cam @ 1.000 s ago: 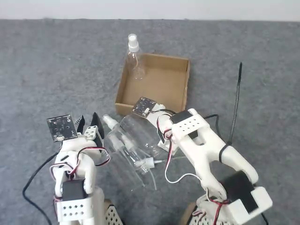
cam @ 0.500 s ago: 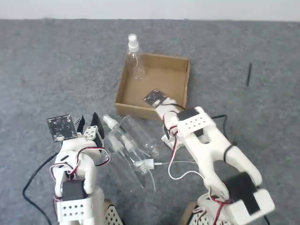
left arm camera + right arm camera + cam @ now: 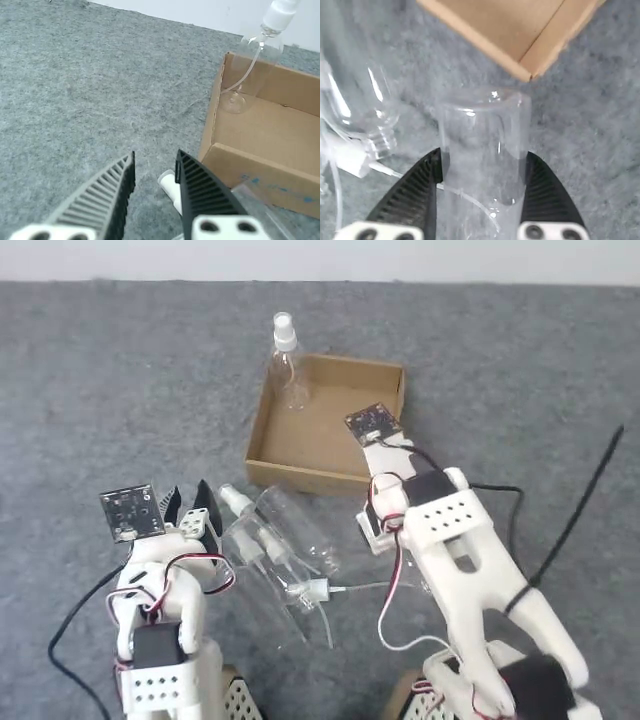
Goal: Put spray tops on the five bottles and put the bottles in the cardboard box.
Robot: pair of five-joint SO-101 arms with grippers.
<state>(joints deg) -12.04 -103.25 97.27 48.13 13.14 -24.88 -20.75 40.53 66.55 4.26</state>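
The cardboard box (image 3: 383, 373) lies open at the table's middle back. One clear bottle with a white spray top (image 3: 284, 358) stands at its far left corner, also seen in the left wrist view as the capped bottle (image 3: 256, 60) by the box (image 3: 280, 130). A pile of clear bottles and loose spray tops (image 3: 280, 540) lies in front of the box. My right gripper (image 3: 482, 156) is shut on a clear topless bottle (image 3: 485, 135) just off the box's near right corner (image 3: 530, 74). Beside the pile, my left gripper (image 3: 155, 172) stands open, a white spray top (image 3: 168, 183) just beyond its fingers.
Grey carpet covers the table all around. A black cable (image 3: 580, 510) runs along the right side. White tubes of spray tops (image 3: 350, 588) trail from the pile toward the right arm's base. More bottles (image 3: 375, 100) lie close beside the held one.
The right arm has shifted slightly, closed on the clear bottle near the box's near right corner, and lifted it a little. The left arm has stayed still.
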